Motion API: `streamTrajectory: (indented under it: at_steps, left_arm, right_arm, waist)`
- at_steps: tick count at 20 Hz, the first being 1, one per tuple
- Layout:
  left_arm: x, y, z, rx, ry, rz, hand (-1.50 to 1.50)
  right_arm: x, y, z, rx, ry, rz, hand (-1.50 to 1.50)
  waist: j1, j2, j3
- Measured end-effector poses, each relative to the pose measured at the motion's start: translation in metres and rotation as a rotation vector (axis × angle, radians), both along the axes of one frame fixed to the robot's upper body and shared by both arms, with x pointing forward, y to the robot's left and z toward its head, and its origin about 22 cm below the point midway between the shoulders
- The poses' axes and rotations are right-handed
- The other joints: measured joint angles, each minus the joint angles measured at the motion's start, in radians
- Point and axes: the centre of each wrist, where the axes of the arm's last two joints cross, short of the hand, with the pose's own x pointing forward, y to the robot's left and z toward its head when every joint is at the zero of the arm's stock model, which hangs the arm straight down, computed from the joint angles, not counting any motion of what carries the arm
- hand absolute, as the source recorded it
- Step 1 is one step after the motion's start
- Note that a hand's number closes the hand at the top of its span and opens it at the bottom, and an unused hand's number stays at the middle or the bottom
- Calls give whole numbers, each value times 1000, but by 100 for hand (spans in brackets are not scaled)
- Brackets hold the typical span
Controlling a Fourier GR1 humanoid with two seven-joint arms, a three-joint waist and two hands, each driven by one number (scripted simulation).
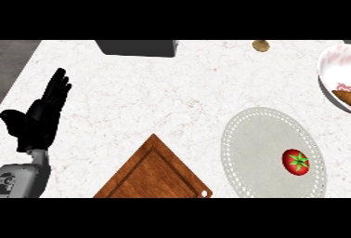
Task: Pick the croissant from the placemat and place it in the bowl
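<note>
Where the head view looks steeply down on the white marbled counter, the left hand stands near the left edge with its fingers straight and spread, pointing up the picture, the thumb out to the side, and nothing held. Its grey forearm enters from the lower left corner. The right hand does not show. A wide band of bare counter runs from the left hand across the middle to the upper right, with nothing standing in it. Along the lower edge a wooden cutting board lies turned on a corner, its tip pointing up the picture; it sits just beside the oval grey placemat without touching it. On the placemat's right part rests a red tomato with a green stem; no other item lies on the mat. At the right edge a white bowl with pink mottling is cut off by the frame. A brown piece shows low inside the bowl at the frame's edge, possibly the croissant, though too little of it is visible to be sure. That piece lies well apart from the left hand's fingers, across the full width of the counter. At the top edge stand a dark grey box and, further right, a small brownish round object.
</note>
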Motion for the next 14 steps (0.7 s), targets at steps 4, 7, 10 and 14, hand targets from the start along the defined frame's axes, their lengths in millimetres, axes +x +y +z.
streamTrajectory:
  at_steps: [4, 7, 10, 14]
  left_arm:
    - [0, -1, 2, -3, -5, 2, 0]
    - [0, -3, 0, -8, -10, 1, 0]
    - [1, 1, 3, -4, -15, 9, 0]
    - [-2, 3, 3, -9, -14, 12, 0]
  right_arm:
    - [-21, -24, 10, 173, -58, -21, -150]
    - [-42, -44, 14, 230, -57, -31, -150]
    - [-63, -61, 19, 259, -44, -44, -150]
    - [-88, -79, 23, 291, -27, -69, -150]
  waist:
    - [-6, 1, 0]
    - [-7, 6, 1]
    - [-9, 8, 3]
    - [-14, 6, 6]
